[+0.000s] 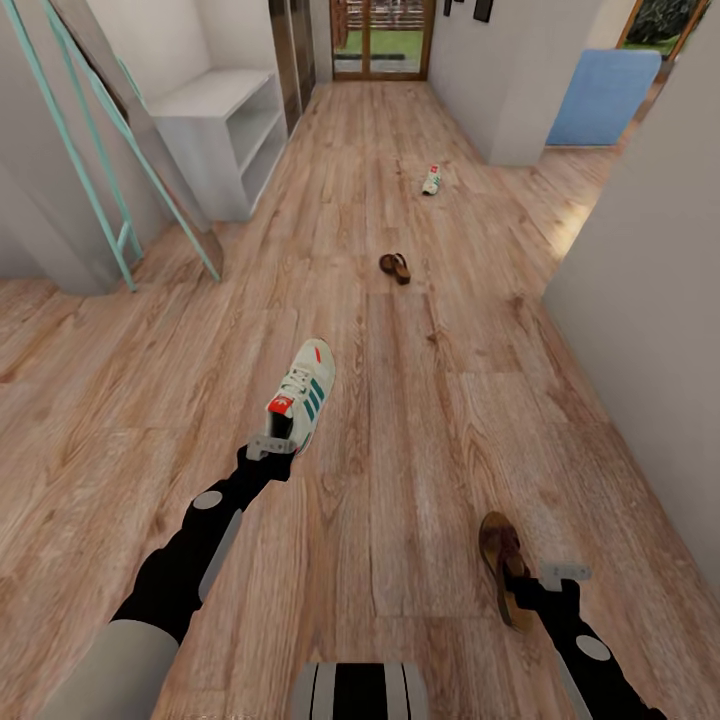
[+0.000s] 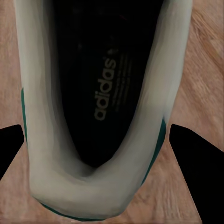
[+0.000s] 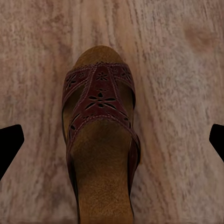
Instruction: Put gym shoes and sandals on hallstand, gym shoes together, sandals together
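One cream-white gym shoe (image 1: 302, 393) with green stripes sits in my left gripper (image 1: 272, 443), which is shut on its heel. In the left wrist view the black fingertips (image 2: 13, 145) press both sides of the shoe's collar (image 2: 100, 107). The other gym shoe (image 1: 431, 180) lies far down the corridor floor (image 1: 430, 400). One brown sandal (image 1: 395, 267) lies mid-corridor. The second sandal (image 1: 503, 562) lies near me, with my right gripper (image 1: 556, 582) open above its heel; the sandal (image 3: 100, 140) lies between the spread fingertips (image 3: 10, 142). The hallstand is in view.
A plain white two-bay hallstand (image 1: 222, 135) stands against the left wall, with a teal ladder frame (image 1: 95, 170) leaning beside it. A white wall (image 1: 650, 300) closes the right side. A blue panel (image 1: 603, 95) and a glass door (image 1: 383, 40) are at the far end.
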